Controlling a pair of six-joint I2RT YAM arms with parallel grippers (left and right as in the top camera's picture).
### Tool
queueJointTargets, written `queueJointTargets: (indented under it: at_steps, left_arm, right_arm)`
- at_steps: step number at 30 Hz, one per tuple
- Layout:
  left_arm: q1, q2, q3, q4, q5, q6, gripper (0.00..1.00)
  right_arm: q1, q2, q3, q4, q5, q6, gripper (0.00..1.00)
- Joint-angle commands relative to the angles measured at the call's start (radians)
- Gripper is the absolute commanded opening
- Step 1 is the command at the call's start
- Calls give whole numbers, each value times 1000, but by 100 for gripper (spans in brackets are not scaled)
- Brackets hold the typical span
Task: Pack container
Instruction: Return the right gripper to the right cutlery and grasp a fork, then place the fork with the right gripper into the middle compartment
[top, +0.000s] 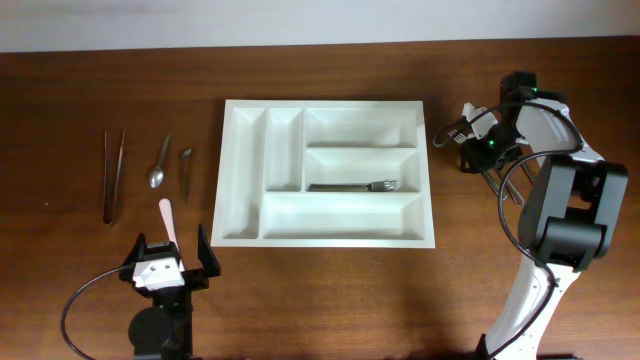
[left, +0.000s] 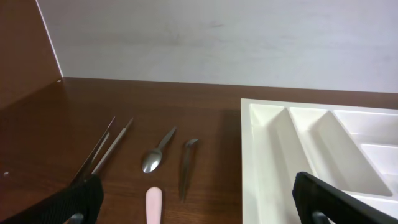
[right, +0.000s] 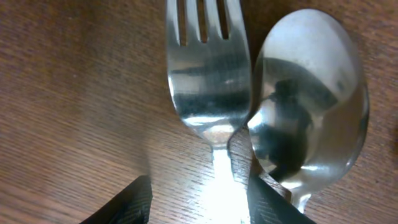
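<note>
The container, a white five-compartment tray (top: 240, 170), lies mid-table and shows in the left wrist view (left: 267, 143). One fork (top: 355, 186) lies in its middle long compartment. My right gripper (top: 470, 145) is low at the table right of the tray. In the right wrist view its fingers (right: 199, 208) are open and straddle the handle of a fork (right: 208, 68), with a spoon (right: 308, 93) touching beside it. My left gripper (top: 170, 262) is open and empty near the front left, its fingers (left: 202, 205) wide apart above a pink handle (left: 153, 204).
Left of the tray lie long tweezers (top: 113, 175), a small spoon (top: 159, 165), a short metal utensil (top: 186, 165) and the pink-handled piece (top: 167, 218). The right arm reaches in from the front edge, right of centre. A white wall borders the table's far side.
</note>
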Motion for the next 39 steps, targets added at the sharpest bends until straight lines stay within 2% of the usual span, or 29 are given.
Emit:
queueJointTargets:
  at_steps: [1,2,4,5,14,30,35,39]
  left_arm:
    - [4,-9,-10,3,11,15,99]
    - [4,-9,-10,3,11,15,99]
    - [4,-9,-10,3,11,15,99]
    - [4,-9,-10,3,11,15,99]
    - [4,-9,-10,3,11,15,99]
    - [4,-9,-10,3,11,15,99]
    - [4,-9,-10,3,11,15,99]
    - [4,-9,-10,2,11,15,99]
  right_arm:
    - [6,0,-49,20,-7,2,43]
    - [5,0,-60,26,-10,2,29]
    - [5,0,-63,26,-10,2,8]
    - [6,0,-63,29,-11,2,4]
    - [19,0,-7,-23,-86,2,4]
    - [123,-23,406,-280,-90,19,4]
    - [202,-23,437,-342,-167,-127,3]
    - [286,-23,437,-391,-249,-312,4]
